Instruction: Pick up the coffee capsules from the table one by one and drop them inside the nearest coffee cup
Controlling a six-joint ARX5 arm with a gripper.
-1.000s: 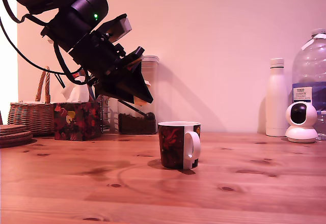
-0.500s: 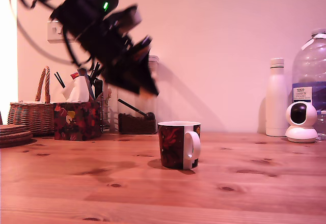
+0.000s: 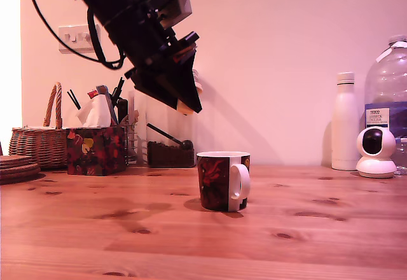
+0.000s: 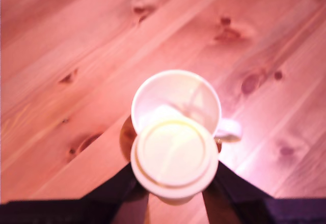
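Exterior view: gripper (image 3: pixel 185 107) high above bench (image 3: pixel 305 242), tilted down toward cup (image 3: pixel 223 181), pale capsule (image 3: pixel 185 107) pinched at fingers' tips; cup mid-bench, upright, handle on view's right. Height likely for clearing rim.

Wrist view: capsule (image 4: pixel 174 159) clamped between dark fingers (image 4: pixel 127 183), overlapping cup mouth (image 4: pixel 175 102) below; drop position nearly lined up.

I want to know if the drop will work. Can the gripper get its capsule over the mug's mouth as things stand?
Probably yes. The gripper holds the capsule high above the mug, and the wrist view shows the mug's mouth open beneath it, with nothing between them.
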